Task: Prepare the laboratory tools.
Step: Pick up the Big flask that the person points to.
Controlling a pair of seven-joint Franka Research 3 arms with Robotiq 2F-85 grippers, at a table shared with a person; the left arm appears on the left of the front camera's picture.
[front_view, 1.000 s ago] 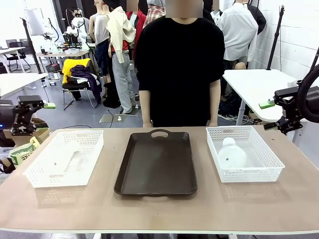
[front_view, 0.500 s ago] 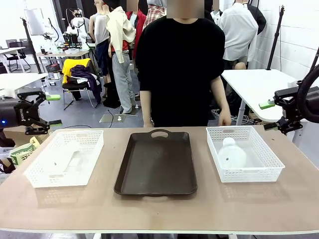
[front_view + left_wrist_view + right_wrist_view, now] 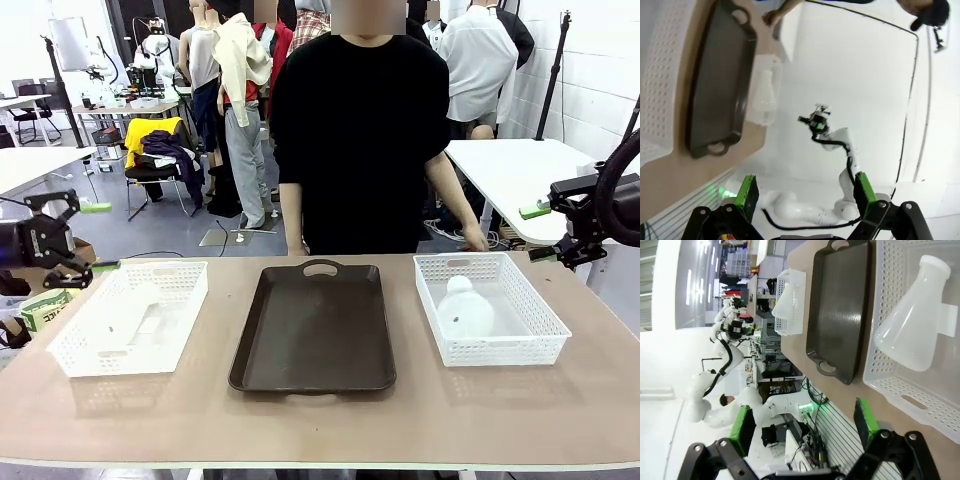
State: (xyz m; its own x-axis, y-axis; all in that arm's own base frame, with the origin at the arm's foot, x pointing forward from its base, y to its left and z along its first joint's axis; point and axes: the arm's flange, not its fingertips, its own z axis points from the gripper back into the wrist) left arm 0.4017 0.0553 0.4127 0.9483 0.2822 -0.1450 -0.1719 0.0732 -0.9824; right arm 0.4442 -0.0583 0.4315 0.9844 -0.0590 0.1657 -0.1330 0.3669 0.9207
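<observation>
So the left gripper [image 3: 95, 237] and right gripper [image 3: 540, 232] are both hanging wide open, holding nothing, off opposite ends of the table [image 3: 320, 420]. One frosted Erlenmeyer flask [image 3: 463, 308] is lying on its side in the right basket [image 3: 500, 350]. A second flask [image 3: 140, 308] is lying in the left basket [image 3: 100, 365], with the brown tray [image 3: 315, 330] sitting between the two baskets.

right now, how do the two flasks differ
The left flask lies in the left basket; the right flask lies in the right basket. The right flask shows clearly, round base facing the camera; the left flask is faint against its basket. Both are frosted white, on their sides, untouched.
</observation>
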